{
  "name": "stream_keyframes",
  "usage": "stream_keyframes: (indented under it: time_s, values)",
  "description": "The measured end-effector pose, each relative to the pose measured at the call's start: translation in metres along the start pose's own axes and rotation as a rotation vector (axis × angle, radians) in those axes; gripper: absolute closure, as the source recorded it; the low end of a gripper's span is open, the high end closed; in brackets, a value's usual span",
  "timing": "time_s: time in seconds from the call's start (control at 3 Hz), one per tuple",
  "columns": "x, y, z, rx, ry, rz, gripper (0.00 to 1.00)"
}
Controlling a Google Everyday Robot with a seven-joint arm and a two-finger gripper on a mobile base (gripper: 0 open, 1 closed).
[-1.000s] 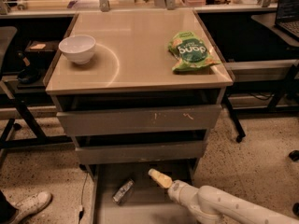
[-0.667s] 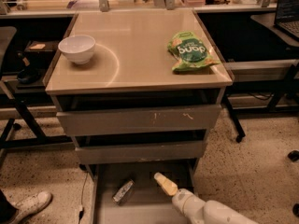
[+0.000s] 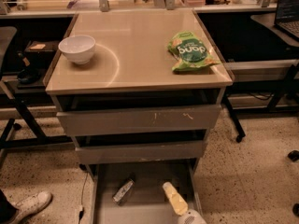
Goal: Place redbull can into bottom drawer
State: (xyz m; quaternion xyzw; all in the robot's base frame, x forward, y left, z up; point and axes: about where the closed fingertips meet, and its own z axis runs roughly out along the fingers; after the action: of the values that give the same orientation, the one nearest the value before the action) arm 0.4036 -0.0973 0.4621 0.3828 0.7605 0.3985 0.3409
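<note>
The redbull can (image 3: 123, 191) lies on its side on the floor of the bottom drawer (image 3: 145, 211), left of its middle. The bottom drawer is pulled out below the two upper grey drawers. My gripper (image 3: 174, 199) reaches in from the bottom edge of the camera view, with its pale yellow tip over the right part of the drawer floor. It is to the right of the can and apart from it. It holds nothing that I can see.
A white bowl (image 3: 77, 48) stands at the left of the cabinet top (image 3: 135, 55). A green snack bag (image 3: 190, 51) lies at the right. The scratched top drawer front (image 3: 140, 119) and the middle drawer (image 3: 140, 150) overhang the bottom drawer. A white shoe (image 3: 25, 206) is at the lower left.
My gripper has drawn back towards the bottom right edge of the view, so less of the arm shows. The can lies where it was in the drawer.
</note>
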Motion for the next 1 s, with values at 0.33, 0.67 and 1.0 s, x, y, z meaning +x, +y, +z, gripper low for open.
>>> stream_keyframes:
  time_s: [0.33, 0.67, 1.0]
  values:
    - [0.004, -0.027, -0.032, 0.054, -0.072, 0.019, 0.0]
    - [-0.01, -0.019, -0.015, 0.04, -0.111, 0.036, 0.0]
    - [-0.097, -0.024, -0.039, 0.072, -0.366, 0.101, 0.0]
